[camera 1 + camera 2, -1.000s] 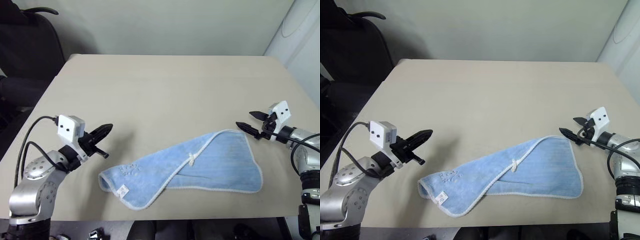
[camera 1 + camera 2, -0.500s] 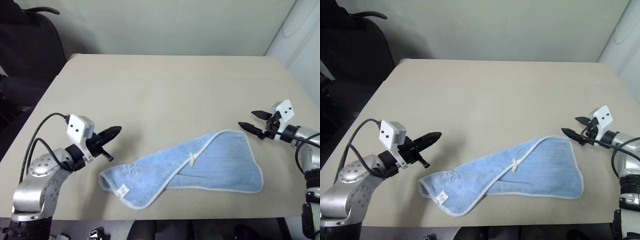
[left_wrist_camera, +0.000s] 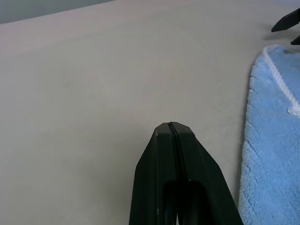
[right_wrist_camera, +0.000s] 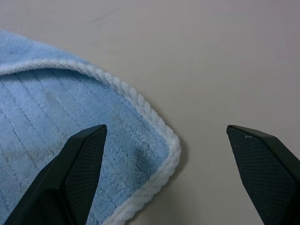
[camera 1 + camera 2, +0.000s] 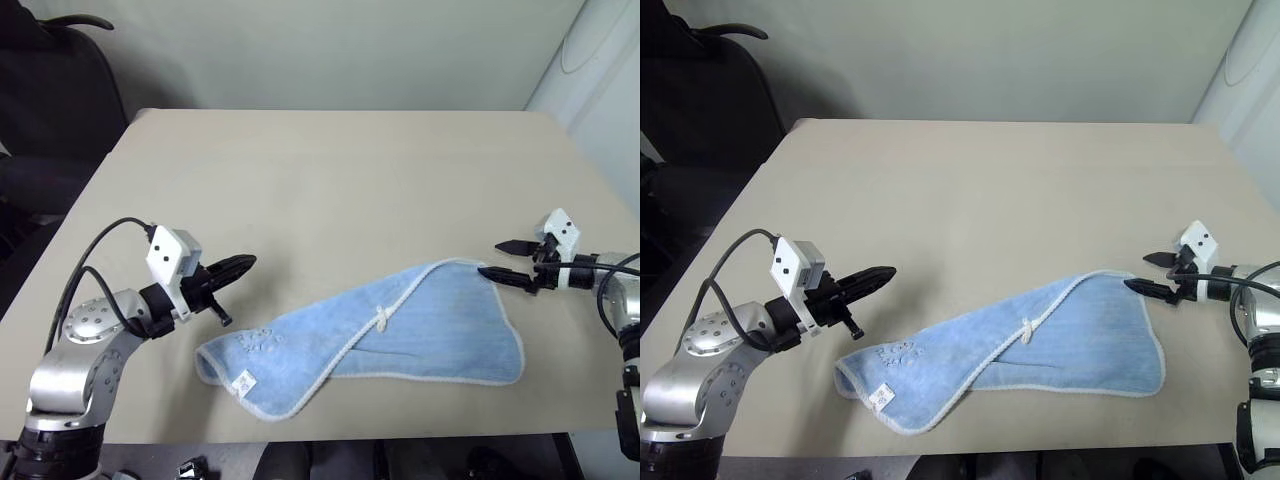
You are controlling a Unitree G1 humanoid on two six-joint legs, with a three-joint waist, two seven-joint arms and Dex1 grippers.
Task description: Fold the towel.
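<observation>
The towel (image 5: 400, 335) is a light blue cloth with white edging, lying near the front edge of the beige table (image 5: 330, 170), partly doubled over along a diagonal. Its white loop (image 5: 383, 318) sits mid-cloth, and a small label (image 5: 241, 380) and embroidered mark (image 5: 262, 338) are at the left end. My left gripper (image 5: 248, 262) is shut and empty, hovering just behind the towel's left end; its fingers (image 3: 171, 140) are pressed together. My right gripper (image 5: 490, 258) is open, and its fingers (image 4: 84, 150) straddle the towel's far right corner (image 4: 164, 145).
A dark chair (image 5: 60, 90) stands beyond the table's back left corner. A white wall rises at the back right. Bare tabletop stretches behind the towel. The towel's front hem lies close to the table's front edge.
My left gripper has shifted right, closer to the towel's left end. My right gripper has dipped and turned toward the towel's far right corner. The towel has not moved.
</observation>
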